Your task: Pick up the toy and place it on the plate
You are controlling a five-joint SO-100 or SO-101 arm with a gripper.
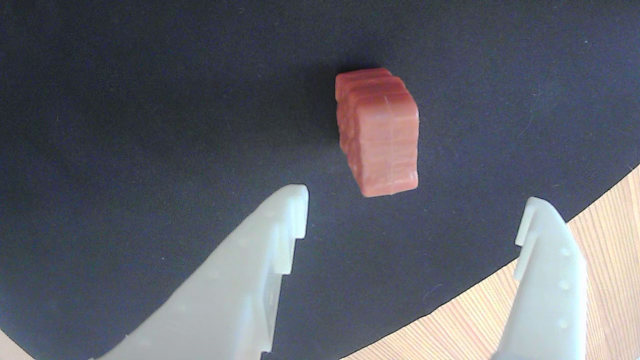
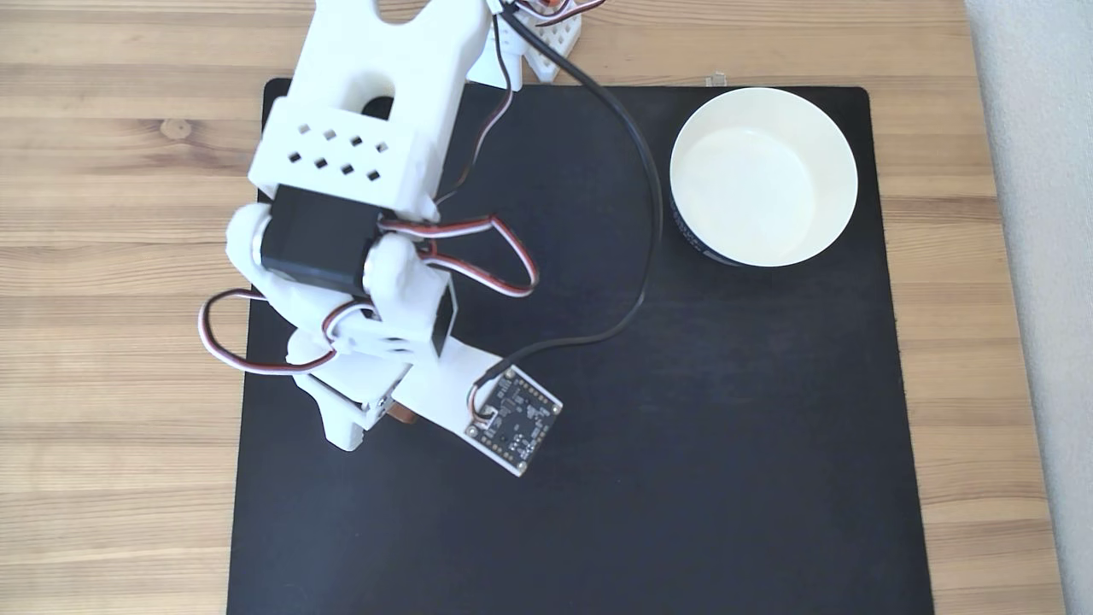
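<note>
Claw (image 1: 412, 215) partly open, holding nothing. Toy (image 1: 382, 132) lies on the black mat (image 1: 125, 125) just ahead of the fingertips, roughly centred, untouched. Looks light, stiff, ridged, likely grippy: pinch across the two long sides. Plate (image 2: 832, 137) well apart, empty.

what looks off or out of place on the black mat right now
Nothing stands out. The small reddish-brown block toy lies intact on the black mat, the round white plate sits upright and empty, and the open gripper hovers apart from the toy.
</note>
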